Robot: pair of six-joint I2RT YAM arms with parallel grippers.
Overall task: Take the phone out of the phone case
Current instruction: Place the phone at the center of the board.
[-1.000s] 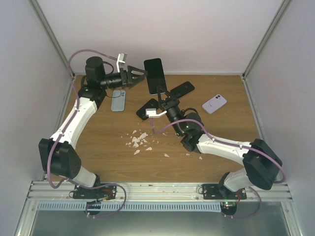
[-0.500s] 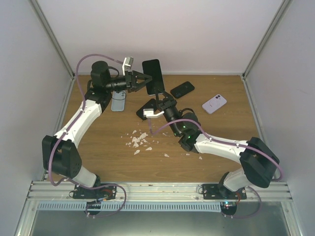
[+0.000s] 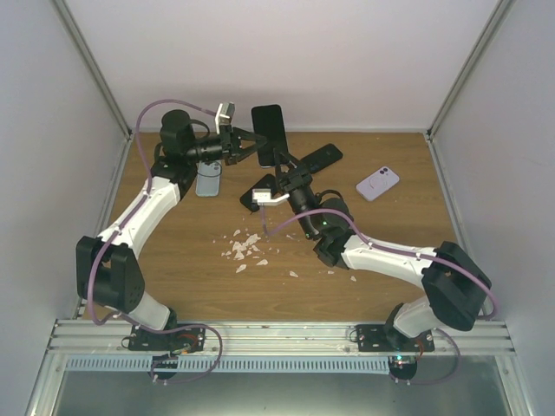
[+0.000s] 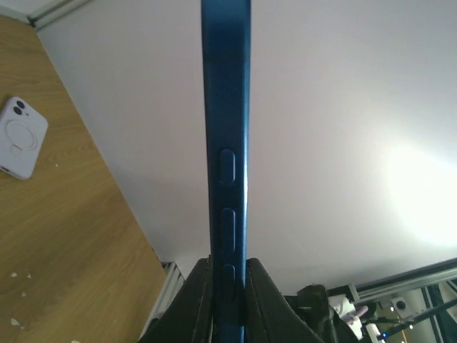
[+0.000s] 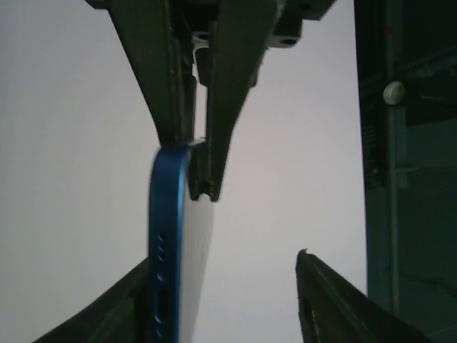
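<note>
Two grippers meet at one phone point(image 3: 270, 130), which stands upright in the air over the back of the wooden table point(image 3: 173, 260), in the upper middle of the overhead view. The left gripper point(image 3: 252, 145) reaches in from the left of that frame and is clamped tight on the phone. In its wrist view the black fingers point(image 4: 194, 304) press on both faces of the blue rim at the bottom middle.

The right gripper point(image 3: 284, 166) comes up from the lower right, at the phone's lower end. Its jaws stand parted and pinch nothing. In its wrist view one finger at the lower left lies just beside the blue edge, though contact cannot be told, and the other at the lower right stands well apart. Whether a case surrounds the phone cannot be told.

On the table lie a lilac case point(image 3: 377, 183) at the right, a pale blue case point(image 3: 208, 178) beneath the left arm, a black flat piece point(image 3: 321, 157) just right of the grippers, and white crumbs point(image 3: 245, 247) near the middle.
</note>
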